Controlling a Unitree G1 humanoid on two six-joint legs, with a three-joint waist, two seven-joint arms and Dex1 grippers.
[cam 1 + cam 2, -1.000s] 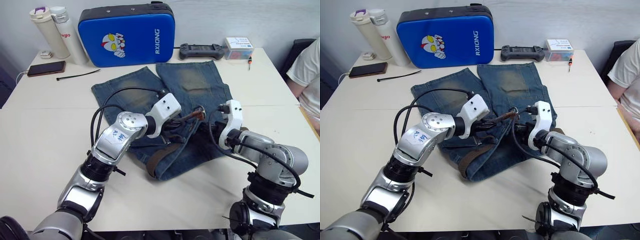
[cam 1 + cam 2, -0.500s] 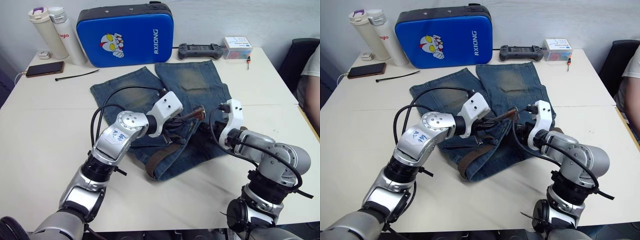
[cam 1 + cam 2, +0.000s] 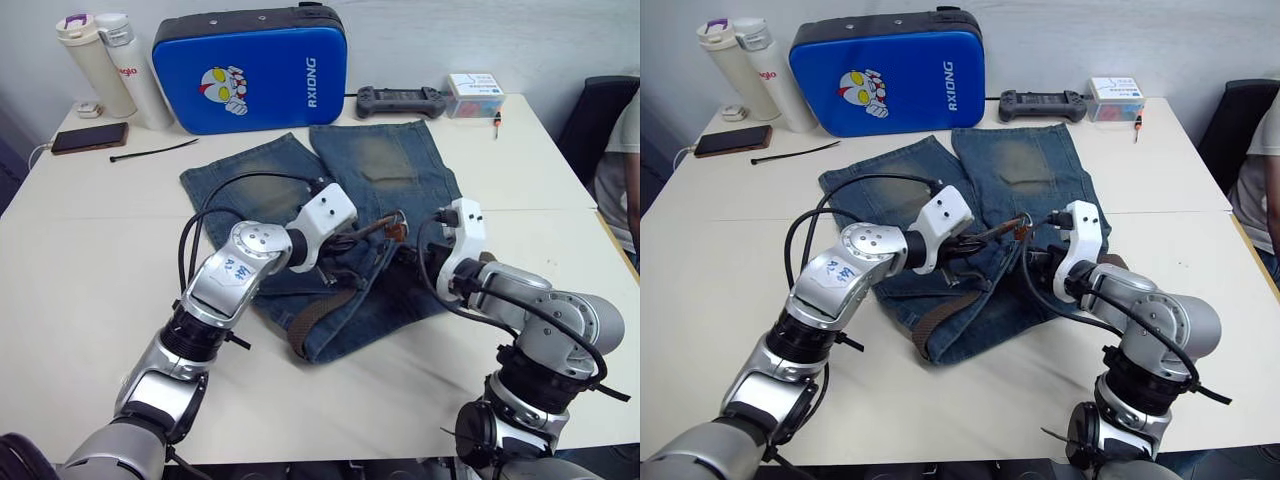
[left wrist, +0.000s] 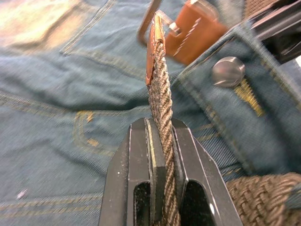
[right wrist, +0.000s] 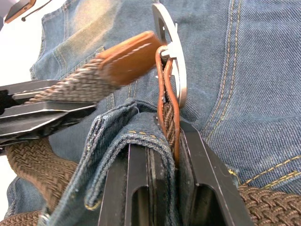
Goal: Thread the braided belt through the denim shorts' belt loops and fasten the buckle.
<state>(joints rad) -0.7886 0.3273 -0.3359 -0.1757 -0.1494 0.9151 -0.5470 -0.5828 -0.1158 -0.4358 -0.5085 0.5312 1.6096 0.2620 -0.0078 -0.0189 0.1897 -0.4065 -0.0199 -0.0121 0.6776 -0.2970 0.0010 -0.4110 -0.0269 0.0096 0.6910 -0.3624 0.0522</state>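
Note:
The denim shorts (image 3: 380, 160) lie flat mid-table, legs pointing away from me. The braided belt (image 3: 320, 315) runs along the rumpled waistband. My left gripper (image 4: 160, 141) is shut on the woven strap just behind its tan tip (image 4: 155, 42), and holds that tip against the silver buckle (image 5: 176, 61). My right gripper (image 5: 162, 141) is shut on the belt's tan buckle end together with a fold of the waistband. The shorts' metal button (image 4: 228, 70) lies beside the buckle. In the head views both grippers meet over the waistband, with the left gripper (image 3: 350, 240) beside the right gripper (image 3: 412, 255).
A blue case (image 3: 250, 70) stands at the back, with two bottles (image 3: 100, 65) and a phone (image 3: 90, 137) to its left. A black cable tie (image 3: 155, 152), a game controller (image 3: 403, 100) and a small box (image 3: 475, 95) also lie there. A person (image 3: 622, 170) sits at the right edge.
The left gripper has drawn the belt tip slightly to the left at the buckle. The person at the right has pulled back towards the edge. Both grips are unchanged.

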